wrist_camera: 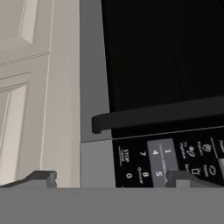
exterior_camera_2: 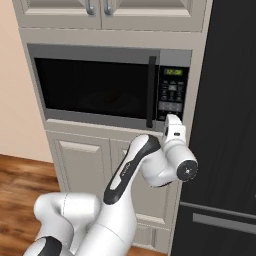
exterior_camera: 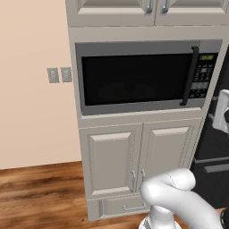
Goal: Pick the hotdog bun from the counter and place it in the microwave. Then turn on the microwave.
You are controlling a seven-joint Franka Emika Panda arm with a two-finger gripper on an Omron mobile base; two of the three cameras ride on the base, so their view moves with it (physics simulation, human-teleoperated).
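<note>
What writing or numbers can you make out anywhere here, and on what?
"STOP": on the microwave's keypad, hand view.
"7", "4", "1", "8", "5", "0": digit keys on that keypad.
Other key labels and icons: too small to read.
Green display: digits too blurred to read.

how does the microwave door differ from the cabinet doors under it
The microwave door is one wide pane of black glass; the cabinet doors are a pale, panelled pair. The microwave has a long black bar handle by its keypad; the cabinet doors have short silver pulls at their meeting edges. All are closed.
</note>
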